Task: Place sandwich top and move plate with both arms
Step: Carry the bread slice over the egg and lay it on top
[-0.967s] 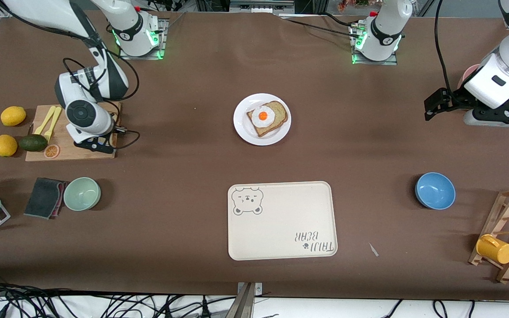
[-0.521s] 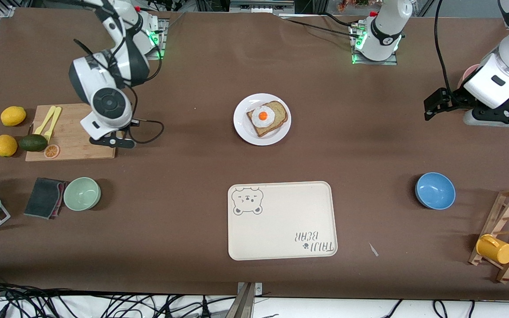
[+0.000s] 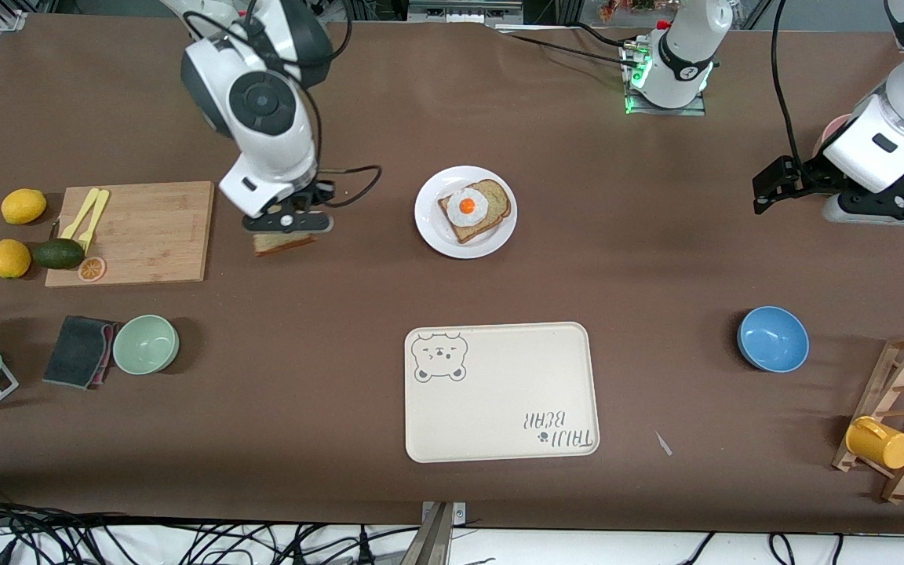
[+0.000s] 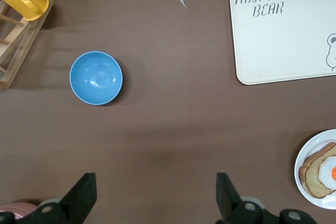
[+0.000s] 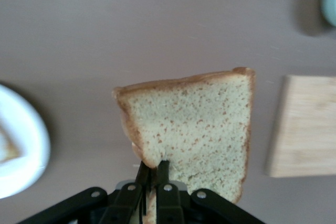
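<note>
My right gripper [image 3: 286, 225] is shut on the sandwich top [image 3: 282, 242], a speckled tan slice with a darker crust. It holds the slice in the air over the bare table between the cutting board [image 3: 154, 227] and the plate [image 3: 429, 227]. In the right wrist view the slice [image 5: 194, 129] hangs from the pinched fingers [image 5: 153, 174] by its edge. The white plate carries a bread slice [image 3: 490, 205] with a fried egg [image 3: 467, 206] on it. My left gripper [image 3: 766, 192] is open and waits over the left arm's end of the table; its fingers [image 4: 84, 195] show wide apart.
A cream bear tray [image 3: 501, 392] lies nearer the front camera than the plate. A blue bowl [image 3: 772, 338] and mug rack [image 3: 899, 420] sit toward the left arm's end. A green bowl [image 3: 146, 344], cloth [image 3: 79, 351], lemons [image 3: 23, 205] and avocado [image 3: 60, 253] sit toward the right arm's end.
My right gripper has lifted the sandwich top off the cutting board and carried it toward the plate. The left arm has not moved.
</note>
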Robot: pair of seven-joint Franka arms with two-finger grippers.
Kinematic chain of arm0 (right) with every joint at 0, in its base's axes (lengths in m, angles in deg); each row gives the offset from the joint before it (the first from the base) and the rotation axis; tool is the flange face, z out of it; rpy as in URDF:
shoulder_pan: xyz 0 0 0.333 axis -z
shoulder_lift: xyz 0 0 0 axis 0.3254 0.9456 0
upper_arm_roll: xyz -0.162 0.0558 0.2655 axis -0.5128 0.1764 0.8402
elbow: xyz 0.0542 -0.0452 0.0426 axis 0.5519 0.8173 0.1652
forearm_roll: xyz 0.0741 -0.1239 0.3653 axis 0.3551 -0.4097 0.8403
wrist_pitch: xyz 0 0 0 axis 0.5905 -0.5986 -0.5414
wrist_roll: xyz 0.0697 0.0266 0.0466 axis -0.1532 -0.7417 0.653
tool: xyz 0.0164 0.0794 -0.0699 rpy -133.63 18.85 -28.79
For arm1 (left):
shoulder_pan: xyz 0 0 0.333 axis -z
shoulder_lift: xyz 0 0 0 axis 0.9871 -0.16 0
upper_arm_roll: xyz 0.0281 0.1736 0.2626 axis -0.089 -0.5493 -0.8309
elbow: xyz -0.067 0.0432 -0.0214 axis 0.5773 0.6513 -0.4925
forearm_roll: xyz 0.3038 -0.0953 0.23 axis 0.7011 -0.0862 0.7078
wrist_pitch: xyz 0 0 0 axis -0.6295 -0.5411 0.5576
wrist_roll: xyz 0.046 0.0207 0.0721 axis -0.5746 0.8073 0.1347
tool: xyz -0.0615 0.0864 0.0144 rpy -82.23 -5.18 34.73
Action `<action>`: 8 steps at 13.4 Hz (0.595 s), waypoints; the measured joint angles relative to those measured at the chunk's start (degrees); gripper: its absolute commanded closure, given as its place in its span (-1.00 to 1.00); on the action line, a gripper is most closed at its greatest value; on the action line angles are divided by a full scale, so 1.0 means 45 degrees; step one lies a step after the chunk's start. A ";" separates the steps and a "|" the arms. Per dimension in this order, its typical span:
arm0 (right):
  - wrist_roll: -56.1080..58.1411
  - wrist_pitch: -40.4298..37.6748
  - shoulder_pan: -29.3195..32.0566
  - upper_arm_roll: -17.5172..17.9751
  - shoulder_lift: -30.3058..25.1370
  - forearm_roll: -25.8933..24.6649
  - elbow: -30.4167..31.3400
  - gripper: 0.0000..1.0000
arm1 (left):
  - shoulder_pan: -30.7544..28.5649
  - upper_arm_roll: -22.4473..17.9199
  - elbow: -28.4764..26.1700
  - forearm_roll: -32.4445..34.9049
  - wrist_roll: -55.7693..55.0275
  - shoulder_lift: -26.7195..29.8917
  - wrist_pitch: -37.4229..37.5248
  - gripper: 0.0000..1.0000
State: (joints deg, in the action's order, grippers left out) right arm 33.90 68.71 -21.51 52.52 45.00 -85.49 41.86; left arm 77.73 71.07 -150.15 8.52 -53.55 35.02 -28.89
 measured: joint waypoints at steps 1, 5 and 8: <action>-0.1003 0.0251 -0.0658 0.0043 0.0355 0.0040 -0.0441 1.00 | 0.0000 0.0003 0.0004 0.0000 0.0000 0.0000 0.0000 -1.00; -0.5951 0.1048 -0.3961 0.0046 0.3162 -0.1728 -0.2418 1.00 | 0.0000 0.0009 0.0012 0.0000 0.0000 -0.0001 0.0000 -1.00; -0.8075 0.1130 -0.5939 -0.0290 0.5767 -0.2839 -0.4573 1.00 | 0.0000 0.0010 0.0014 0.0000 0.0000 -0.0001 0.0000 -1.00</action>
State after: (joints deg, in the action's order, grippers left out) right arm -2.44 73.79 -48.23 51.22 70.95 -98.26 21.28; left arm 77.73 71.11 -150.09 8.52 -53.55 35.02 -28.89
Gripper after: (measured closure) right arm 0.916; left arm 0.000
